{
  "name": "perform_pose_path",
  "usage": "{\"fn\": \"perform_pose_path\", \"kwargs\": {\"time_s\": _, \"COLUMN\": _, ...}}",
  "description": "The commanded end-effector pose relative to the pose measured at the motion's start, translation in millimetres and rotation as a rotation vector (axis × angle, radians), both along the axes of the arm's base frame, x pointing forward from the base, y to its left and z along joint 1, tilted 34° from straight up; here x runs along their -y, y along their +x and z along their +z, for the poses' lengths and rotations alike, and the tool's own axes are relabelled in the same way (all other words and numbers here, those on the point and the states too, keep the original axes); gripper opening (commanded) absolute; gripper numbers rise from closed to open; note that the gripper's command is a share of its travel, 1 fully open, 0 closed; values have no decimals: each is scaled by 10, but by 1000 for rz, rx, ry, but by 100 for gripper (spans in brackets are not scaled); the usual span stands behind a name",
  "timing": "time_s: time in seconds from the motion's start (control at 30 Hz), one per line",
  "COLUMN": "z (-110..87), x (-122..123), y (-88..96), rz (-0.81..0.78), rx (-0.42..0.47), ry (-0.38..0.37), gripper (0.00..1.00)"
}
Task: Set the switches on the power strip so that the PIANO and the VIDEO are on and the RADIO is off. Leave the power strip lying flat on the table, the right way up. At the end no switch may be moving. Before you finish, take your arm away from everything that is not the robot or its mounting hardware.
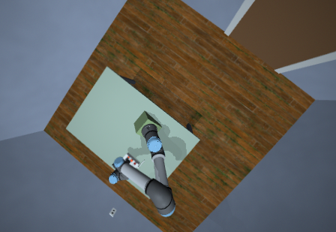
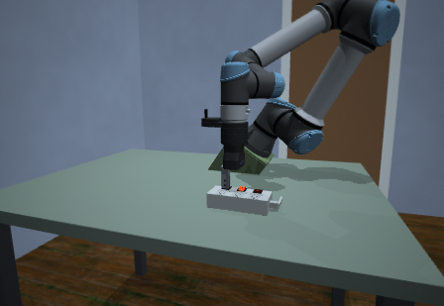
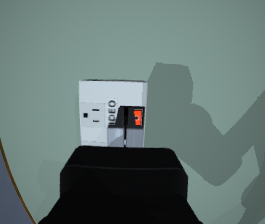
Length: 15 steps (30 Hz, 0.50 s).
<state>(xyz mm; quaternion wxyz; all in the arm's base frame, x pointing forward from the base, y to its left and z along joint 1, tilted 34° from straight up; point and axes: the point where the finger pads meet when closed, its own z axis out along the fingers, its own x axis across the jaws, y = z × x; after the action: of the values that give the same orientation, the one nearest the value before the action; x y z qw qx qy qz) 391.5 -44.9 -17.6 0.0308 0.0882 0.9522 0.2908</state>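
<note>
The white power strip [image 1: 137, 164] [image 2: 238, 203] [image 3: 94, 90] lies flat on the table, switches up. My gripper [image 2: 226, 186] [image 3: 125, 117] is shut and empty, pointing straight down. Its fingertips are at the end switch, beside the VIDEO label [image 3: 112, 113]; contact is hard to tell. This VIDEO switch [image 3: 138, 118] shows lit orange in the wrist view, partly covered by the fingertips. In the exterior view the middle switch [image 2: 242, 189] is bright orange and the far-end switch [image 2: 258, 191] is dark red. Their labels are unreadable there, and the gripper hides both in the wrist view.
A short white cord stub [image 2: 277, 201] sticks out of the strip's end away from the gripper. A green angular block [image 1: 141, 125] [image 2: 254, 164] stands at the arm's base behind the strip. The pale green table [image 1: 101, 103] [image 2: 124, 196] carries the arm's shadow.
</note>
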Motion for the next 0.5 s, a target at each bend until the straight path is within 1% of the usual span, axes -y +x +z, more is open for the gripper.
{"fn": "perform_pose_path", "kwargs": {"time_s": 0.0, "z": -26, "x": -38, "y": -22, "rz": 2, "rx": -5, "ry": 6, "gripper": 0}}
{"fn": "perform_pose_path", "kwargs": {"time_s": 0.47, "z": -16, "x": -30, "y": -20, "rz": 1, "rx": -5, "ry": 5, "gripper": 0}}
